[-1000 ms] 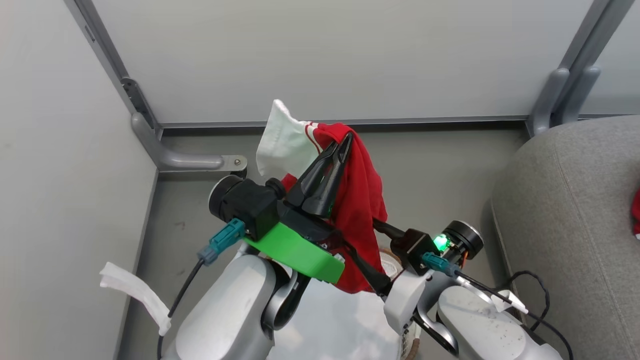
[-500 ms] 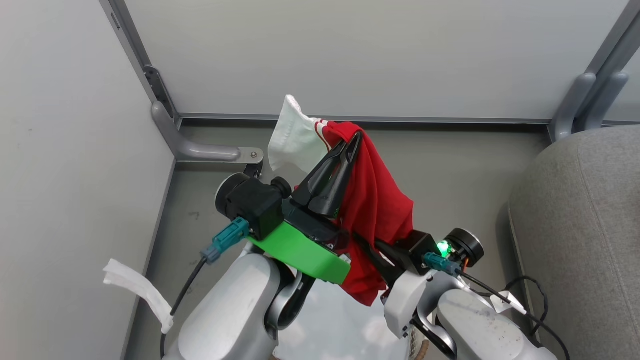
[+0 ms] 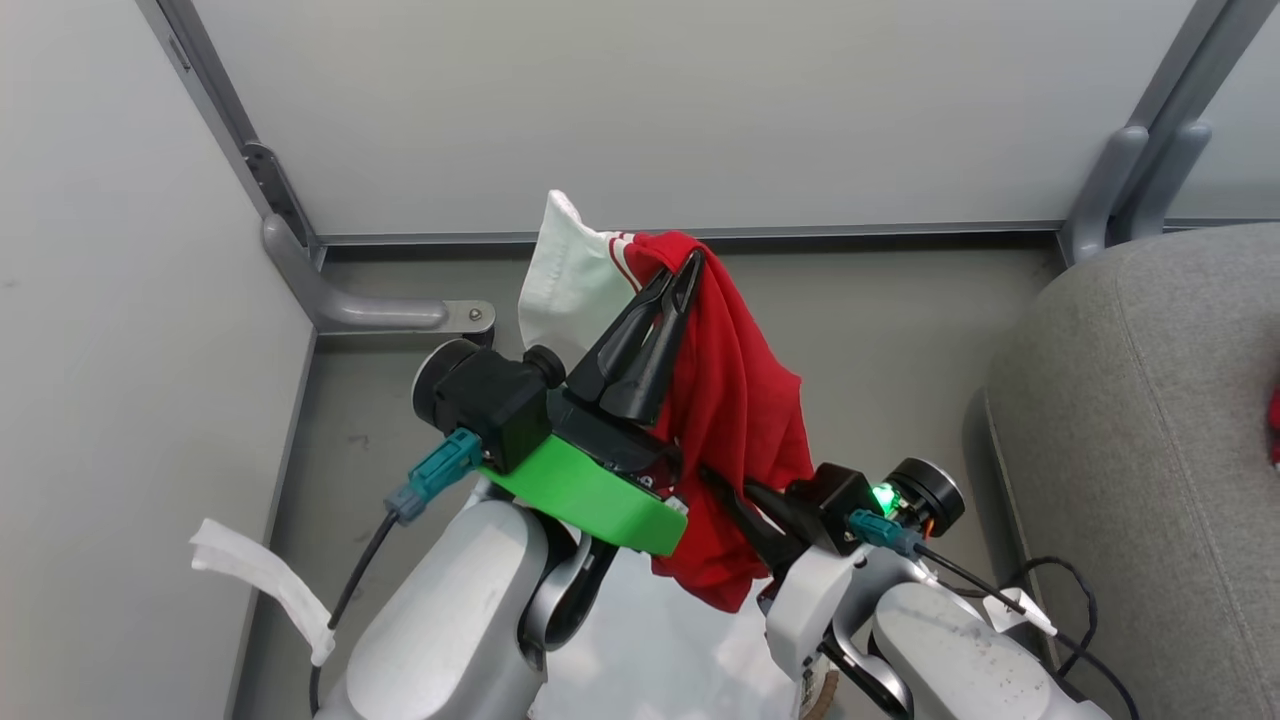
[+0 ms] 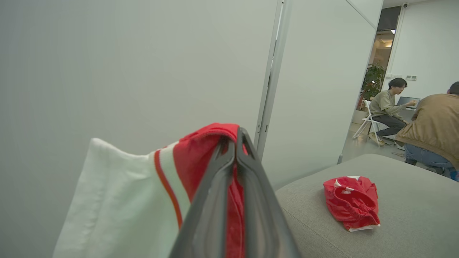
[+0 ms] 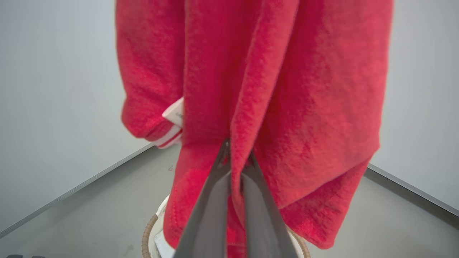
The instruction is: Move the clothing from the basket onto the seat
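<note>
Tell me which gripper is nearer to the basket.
Right. The right gripper pinches the red garment low down, above the rim of the basket; the left gripper holds the garment's top, higher up and farther away.

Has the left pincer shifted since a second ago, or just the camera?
No. The left pincer sits as far right of the partition's floor bracket as before, shut on the red garment; the head view itself swung.

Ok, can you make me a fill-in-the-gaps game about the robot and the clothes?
The left gripper pinches a garment coloured mostly ____.
The right gripper is ____ on it too.
A second garment lies on the seat, which is ____.
Missing words: red, shut, grey.
</note>
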